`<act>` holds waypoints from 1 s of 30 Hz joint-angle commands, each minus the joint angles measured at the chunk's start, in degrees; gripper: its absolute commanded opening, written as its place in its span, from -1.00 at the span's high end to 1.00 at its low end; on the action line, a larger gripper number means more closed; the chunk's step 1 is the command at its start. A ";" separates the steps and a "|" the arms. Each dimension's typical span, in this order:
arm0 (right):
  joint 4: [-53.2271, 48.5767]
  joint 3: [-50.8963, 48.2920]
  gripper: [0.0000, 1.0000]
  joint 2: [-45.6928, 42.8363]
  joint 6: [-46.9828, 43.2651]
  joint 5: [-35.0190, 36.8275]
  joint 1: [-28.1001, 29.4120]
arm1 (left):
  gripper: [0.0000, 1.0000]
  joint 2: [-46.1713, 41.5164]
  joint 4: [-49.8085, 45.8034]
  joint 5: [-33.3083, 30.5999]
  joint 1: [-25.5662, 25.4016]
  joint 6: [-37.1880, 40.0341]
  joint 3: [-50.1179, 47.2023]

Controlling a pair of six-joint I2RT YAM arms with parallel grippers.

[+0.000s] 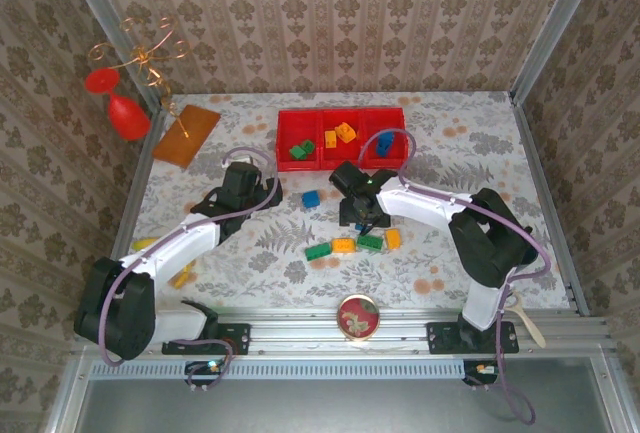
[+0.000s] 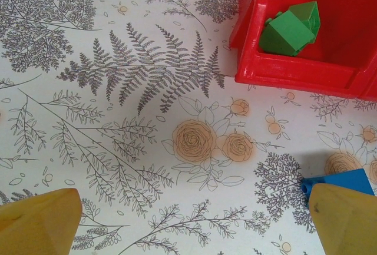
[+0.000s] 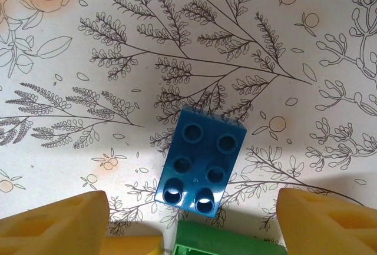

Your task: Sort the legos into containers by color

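The red containers point(image 1: 340, 115) stand at the back middle. Their left bin holds a green lego point(image 1: 302, 150) point(image 2: 291, 28), the middle bin orange ones point(image 1: 340, 133), the right bin a blue one point(image 1: 384, 143). My right gripper point(image 1: 360, 215) point(image 3: 188, 208) hangs open over a blue lego point(image 3: 200, 161) that lies on the table apart from both fingers. Green point(image 3: 227, 246) and yellow point(image 3: 126, 244) bricks lie just in front of it. A row of green and orange legos point(image 1: 355, 244) lies in front. My left gripper point(image 1: 262, 188) point(image 2: 194, 225) is open and empty, with another blue lego point(image 1: 311, 198) point(image 2: 339, 181) by its right finger.
An orange-brown board point(image 1: 187, 133) and a red goblet point(image 1: 125, 113) sit at the back left. A round tin point(image 1: 358, 315) rests at the front rail. A small yellow piece point(image 1: 183, 275) lies beside the left arm. Papered walls close in three sides.
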 commanded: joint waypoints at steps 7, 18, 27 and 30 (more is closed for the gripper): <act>-0.62 0.67 -0.55 3.82 -0.71 -0.74 -0.68 | -1.00 0.63 0.58 1.03 0.50 -1.30 -0.74; 2.88 0.70 -0.33 7.06 -1.01 -3.62 -2.49 | -1.00 0.90 0.77 1.44 0.70 -1.42 -0.83; 2.04 2.34 -0.07 9.28 -2.04 -3.82 -2.49 | -1.00 0.85 0.72 1.73 0.77 -1.47 -0.81; 2.03 2.25 0.06 9.12 -2.33 -3.90 -2.40 | -1.00 0.90 0.73 1.82 0.85 -1.48 -0.83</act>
